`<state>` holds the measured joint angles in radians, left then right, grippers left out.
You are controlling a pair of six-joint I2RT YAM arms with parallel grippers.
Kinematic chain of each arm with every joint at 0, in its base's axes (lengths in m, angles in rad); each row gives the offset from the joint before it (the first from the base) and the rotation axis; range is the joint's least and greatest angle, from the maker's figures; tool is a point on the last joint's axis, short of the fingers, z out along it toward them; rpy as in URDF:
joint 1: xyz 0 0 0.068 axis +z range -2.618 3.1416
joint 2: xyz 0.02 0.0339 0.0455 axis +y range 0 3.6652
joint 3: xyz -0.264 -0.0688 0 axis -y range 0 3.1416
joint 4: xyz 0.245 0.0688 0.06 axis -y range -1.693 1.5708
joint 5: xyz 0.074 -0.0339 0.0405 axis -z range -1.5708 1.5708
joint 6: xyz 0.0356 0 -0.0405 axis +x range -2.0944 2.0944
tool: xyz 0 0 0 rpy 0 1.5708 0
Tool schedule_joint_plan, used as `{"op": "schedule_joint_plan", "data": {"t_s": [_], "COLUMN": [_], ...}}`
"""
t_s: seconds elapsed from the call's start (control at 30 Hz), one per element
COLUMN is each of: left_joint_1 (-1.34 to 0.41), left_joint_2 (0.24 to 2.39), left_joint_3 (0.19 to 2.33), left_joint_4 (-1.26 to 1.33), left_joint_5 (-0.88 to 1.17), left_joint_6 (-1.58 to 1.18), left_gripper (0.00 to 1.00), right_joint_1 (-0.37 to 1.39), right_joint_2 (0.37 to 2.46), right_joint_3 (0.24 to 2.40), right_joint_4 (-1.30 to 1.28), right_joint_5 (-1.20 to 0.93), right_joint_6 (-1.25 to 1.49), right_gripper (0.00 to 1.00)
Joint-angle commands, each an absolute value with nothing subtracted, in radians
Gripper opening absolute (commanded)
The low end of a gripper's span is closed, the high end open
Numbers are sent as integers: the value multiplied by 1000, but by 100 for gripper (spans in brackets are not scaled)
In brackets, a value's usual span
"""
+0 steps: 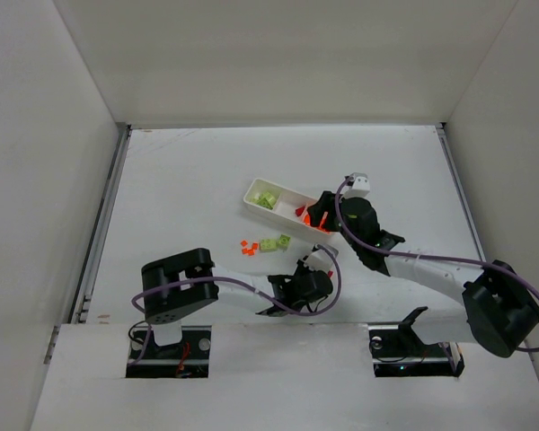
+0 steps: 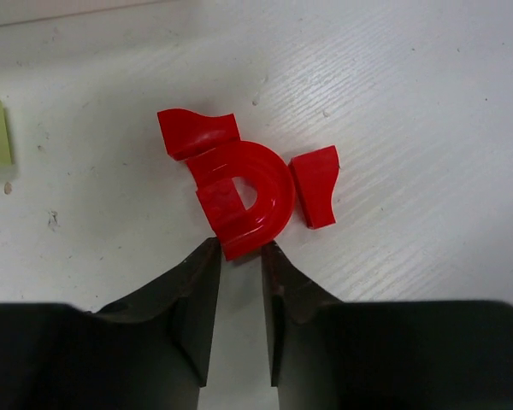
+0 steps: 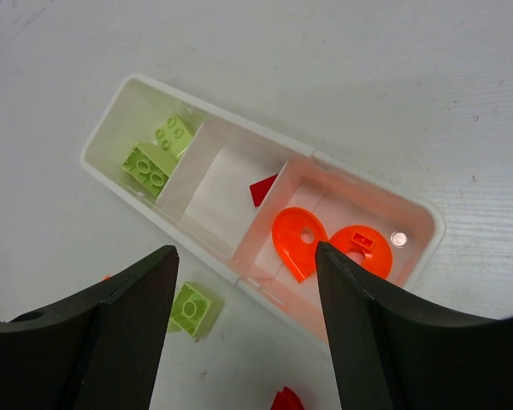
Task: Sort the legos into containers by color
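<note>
In the left wrist view, three red legos lie together on the table: an arched one (image 2: 255,192), a curved one (image 2: 197,132) and a small wedge (image 2: 315,185). My left gripper (image 2: 239,250) has its narrow jaws pinching the near end of the arched piece, which rests on the table. My right gripper (image 3: 246,252) is open and empty above the white tray (image 3: 372,184). The tray's left compartment holds two yellow-green blocks (image 3: 150,162), the middle one a red piece (image 3: 262,190), the right one two orange rounded pieces (image 3: 299,239).
A loose yellow-green block (image 3: 193,308) lies on the table just in front of the tray, and a red piece (image 3: 286,400) lies nearer. In the top view, small orange pieces (image 1: 249,247) and green blocks (image 1: 275,242) sit between the tray (image 1: 251,192) and the left gripper (image 1: 313,268).
</note>
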<state>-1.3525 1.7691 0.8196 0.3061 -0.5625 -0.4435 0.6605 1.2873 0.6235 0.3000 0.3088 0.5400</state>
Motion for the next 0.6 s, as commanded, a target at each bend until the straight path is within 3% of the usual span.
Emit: {"op": "schedule_joint_plan", "data": {"t_s": [0.0, 0.57], "left_joint_1": [-1349, -1383], "left_joint_2": [1769, 1347], "left_joint_3": [831, 678], "left_joint_4": [318, 265], "left_joint_5": [-584, -745], "left_joint_6": [-419, -428], "left_gripper": [18, 15], "right_joint_1": [654, 605], "right_joint_2": [1269, 1167], "right_joint_3": [617, 548], "right_joint_4": [353, 385], "right_joint_5": [316, 379], "right_joint_6": [548, 592], "right_gripper": [71, 75]}}
